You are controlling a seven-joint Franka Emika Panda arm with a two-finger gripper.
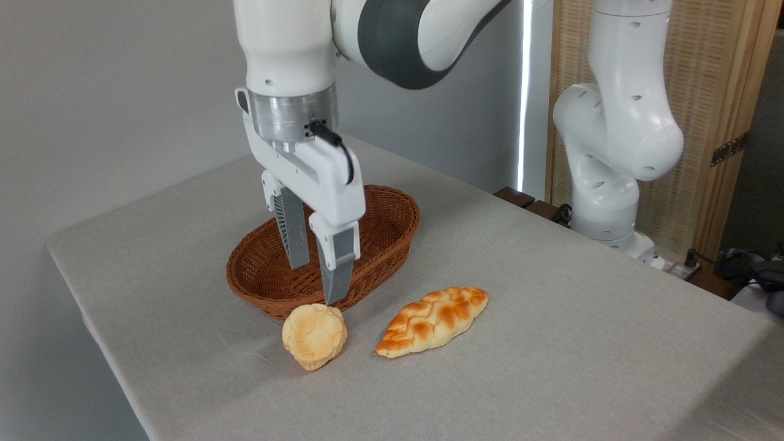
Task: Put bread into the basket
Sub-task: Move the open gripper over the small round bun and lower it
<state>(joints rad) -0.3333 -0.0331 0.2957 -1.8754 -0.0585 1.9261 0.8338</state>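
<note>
The bread point(314, 335), a small round pale-golden bun with a cracked top, lies tilted on the grey tablecloth just in front of the basket. The basket point(387, 244) is oval, shallow, reddish-brown wicker, and I see nothing inside it. My gripper point(317, 283) hangs pointing down over the basket's front rim, just behind and above the bun. Its fingers are open with nothing between them. The nearer fingertip point(335, 299) ends right at the bun's top edge; whether it touches, I cannot tell.
A longer braided, glossy orange-brown loaf point(433, 320) lies to the right of the bun. The arm's white base point(612, 184) stands at the table's back right. The table's left edge point(92, 331) is close to the basket.
</note>
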